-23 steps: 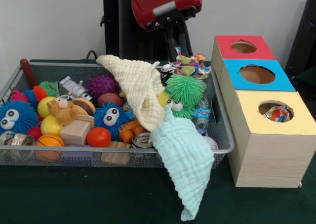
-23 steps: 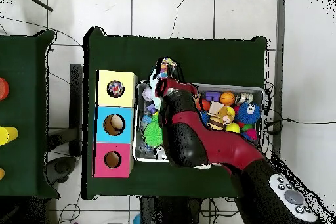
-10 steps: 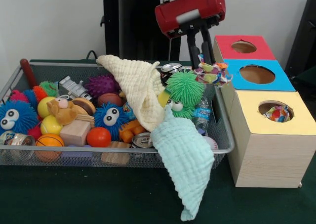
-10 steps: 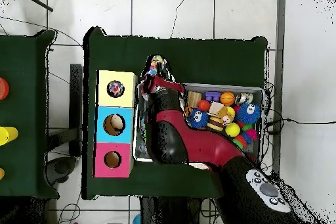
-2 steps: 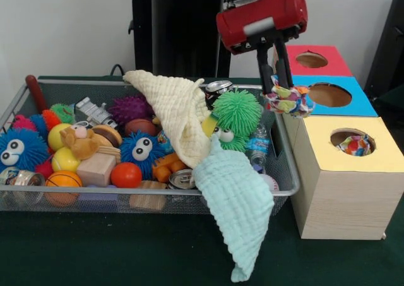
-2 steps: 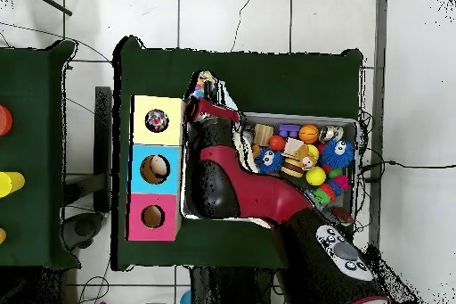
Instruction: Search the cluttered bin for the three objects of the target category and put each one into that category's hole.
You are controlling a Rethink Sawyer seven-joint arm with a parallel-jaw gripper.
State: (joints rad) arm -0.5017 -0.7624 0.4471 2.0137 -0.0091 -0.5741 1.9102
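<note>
My gripper (image 5: 281,89) is shut on a multicoloured fabric bundle (image 5: 288,101), held in the air above the bin's right rim, beside the blue box (image 5: 353,106). In the overhead view the bundle (image 6: 204,78) shows just past the arm's tip, near the yellow box (image 6: 158,102). A row of boxes has a red-topped hole (image 5: 311,60), a blue-topped hole (image 5: 328,95) and a yellow-topped hole (image 5: 351,141). A similar colourful fabric piece (image 5: 355,145) sits inside the yellow hole. The wire bin (image 5: 287,172) is packed with toys.
A cream cloth (image 5: 177,109) lies over the toys and a mint cloth (image 5: 237,204) hangs over the bin's front rim. A green fuzzy ball (image 5: 235,114), blue fuzzy balls (image 5: 140,148), cans, blocks and balls fill the bin.
The gripper has carried the fabric bundle from above the back of the bin to the right and slightly nearer, to the bin's right rim next to the boxes.
</note>
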